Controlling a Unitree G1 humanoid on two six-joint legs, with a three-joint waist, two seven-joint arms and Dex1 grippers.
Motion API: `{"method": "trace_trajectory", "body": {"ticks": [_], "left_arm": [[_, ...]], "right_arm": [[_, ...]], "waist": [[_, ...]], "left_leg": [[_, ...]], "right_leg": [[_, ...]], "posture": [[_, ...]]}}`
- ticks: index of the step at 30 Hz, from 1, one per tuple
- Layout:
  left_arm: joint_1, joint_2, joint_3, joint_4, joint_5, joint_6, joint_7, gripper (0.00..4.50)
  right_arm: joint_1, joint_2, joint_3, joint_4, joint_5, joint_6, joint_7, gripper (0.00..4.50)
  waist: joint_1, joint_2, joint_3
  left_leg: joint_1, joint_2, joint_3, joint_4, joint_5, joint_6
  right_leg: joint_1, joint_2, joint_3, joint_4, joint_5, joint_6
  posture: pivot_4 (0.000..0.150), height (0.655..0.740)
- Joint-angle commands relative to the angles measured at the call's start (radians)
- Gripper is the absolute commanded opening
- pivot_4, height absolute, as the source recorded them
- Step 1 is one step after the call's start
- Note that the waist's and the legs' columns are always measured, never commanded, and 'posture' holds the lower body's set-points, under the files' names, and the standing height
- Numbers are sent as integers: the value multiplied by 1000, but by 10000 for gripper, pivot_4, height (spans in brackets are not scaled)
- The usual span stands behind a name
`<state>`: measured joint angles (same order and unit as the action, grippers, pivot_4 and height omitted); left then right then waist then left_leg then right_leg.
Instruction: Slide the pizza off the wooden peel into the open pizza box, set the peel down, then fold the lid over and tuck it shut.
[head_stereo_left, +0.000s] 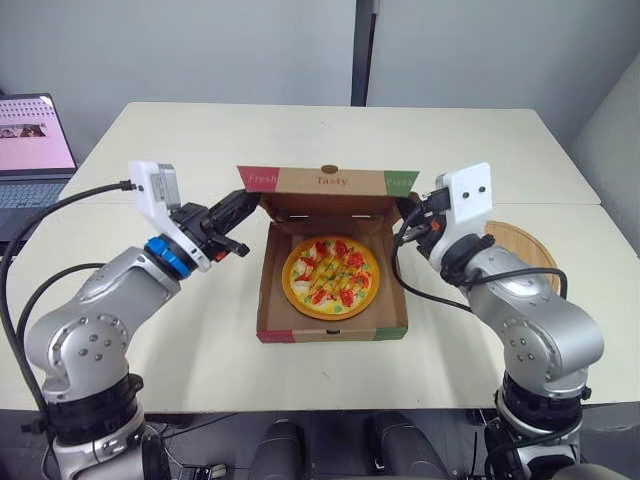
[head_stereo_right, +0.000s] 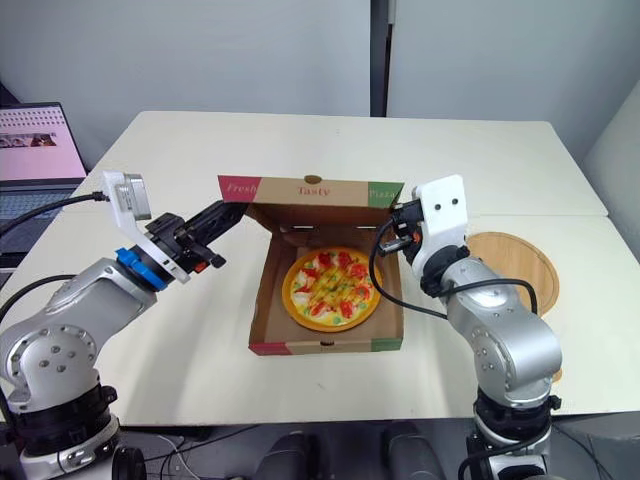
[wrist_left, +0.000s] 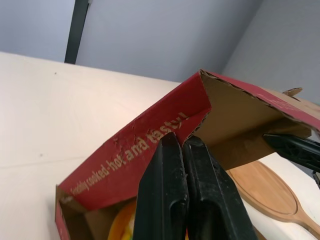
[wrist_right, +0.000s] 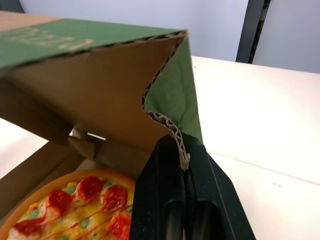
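Pizza box (head_stereo_left: 330, 331): pizza (head_stereo_left: 331, 277) inside, wooden peel (head_stereo_left: 527, 248) on table (head_stereo_left: 200, 140) right of it, lid (head_stereo_left: 328, 181) half-raised, left claw (head_stereo_left: 244, 206) and right claw (head_stereo_left: 409, 211) each pinching a side flap; folding step, next likely lower and tuck.

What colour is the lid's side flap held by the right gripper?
The flap is green, best seen in the right wrist view.

Inspection notes for you, operator:
- Pizza box lid (head_stereo_right: 312, 188), front edge: "Fresh" on red section, "Tasty" on plain centre, "Pizza" on green section.
- Red side flap (wrist_left: 145, 150): "...cooked-hot and tasty!"; first word unclear.
- Laptop screen (head_stereo_left: 35, 130): text illegible.
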<state>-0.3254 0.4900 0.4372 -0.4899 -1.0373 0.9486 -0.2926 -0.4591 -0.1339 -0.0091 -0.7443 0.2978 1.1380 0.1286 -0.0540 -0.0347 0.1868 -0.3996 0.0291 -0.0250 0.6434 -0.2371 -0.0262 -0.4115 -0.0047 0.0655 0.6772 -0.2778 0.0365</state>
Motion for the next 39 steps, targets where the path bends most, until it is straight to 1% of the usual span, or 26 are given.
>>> {"method": "trace_trajectory", "body": {"ticks": [1, 4, 8, 17, 20, 25, 36, 39], "left_arm": [[65, 18, 5, -102, -48, -8, 20, 174], [138, 24, 11, -152, -59, -26, 37, 174], [266, 17, 7, -212, -39, -70, 34, 174], [441, 27, -10, -277, 13, -162, 15, 174], [488, 30, -30, -287, 50, -199, -9, 174], [489, 37, -54, -258, 111, -250, -38, 174], [518, 49, -59, -229, 161, -296, -94, 174], [525, 49, -61, -228, 170, -302, -105, 0]], "right_arm": [[41, 26, 34, -81, 39, 1, 1, 0], [103, 40, 48, -116, 36, -13, -2, 0], [219, 52, 103, -140, 28, -73, 2, 0], [390, 29, 168, -104, 2, -233, 16, 0], [435, 16, 194, -87, -4, -292, 23, 0], [459, 1, 220, -63, -5, -341, 29, 0], [463, -28, 228, -54, -4, -349, 23, 0], [463, -34, 221, -54, -3, -343, 24, 6260]], "waist": [[0, 0, 0], [-1, 0, 0], [-3, 0, 0], [-4, -1, -1], [-4, -1, -1], [-4, -1, -1], [-4, -1, -1], [-4, -2, -1]], "left_leg": [[0, 0, 0, 0, 0, 0], [1, 0, 0, -1, 0, 0], [2, 1, 0, -1, 0, 0], [3, 2, 0, -1, 0, 0], [3, 2, 0, -2, 0, 0], [3, 2, 0, -2, 0, 0], [3, 3, 0, -2, 0, -1], [3, 4, 0, -2, 0, -1]], "right_leg": [[0, 0, 1, 0, 0, 0], [0, 0, 2, -1, 0, 0], [1, 0, 4, -2, -1, 0], [1, 0, 6, -2, -2, -3], [1, 0, 6, -3, -5, -8], [1, 0, 6, -3, -6, -9], [1, 0, 6, -3, -6, -9], [1, -1, 6, -4, -6, -9]], "posture": [[1500, 7344], [1500, 7344], [1500, 7344], [1500, 7344], [1500, 7344], [1500, 7344], [1500, 7344], [1500, 7344]]}}
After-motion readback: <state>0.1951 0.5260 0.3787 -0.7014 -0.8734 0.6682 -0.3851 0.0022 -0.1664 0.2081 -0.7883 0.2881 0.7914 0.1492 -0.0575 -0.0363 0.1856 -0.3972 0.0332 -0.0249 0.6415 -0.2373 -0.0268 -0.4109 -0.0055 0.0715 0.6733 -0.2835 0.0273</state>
